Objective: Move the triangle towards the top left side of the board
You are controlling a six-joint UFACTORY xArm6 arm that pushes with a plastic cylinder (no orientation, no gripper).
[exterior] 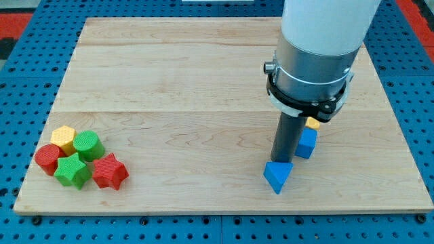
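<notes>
Blue triangle (pixel 278 176) sits touching my tip (pixel 281 163), just below it, nothing held.

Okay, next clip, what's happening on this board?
A single arm with a dark rod is working on the blue triangle near the board's bottom right. My tip sits right at the triangle's upper edge, apparently touching it. Just behind the rod are a blue block and a partly hidden yellow block. At the bottom left sits a cluster: yellow hexagon, green cylinder, red cylinder, green star and red star. The triangle remains far from the top left.
</notes>
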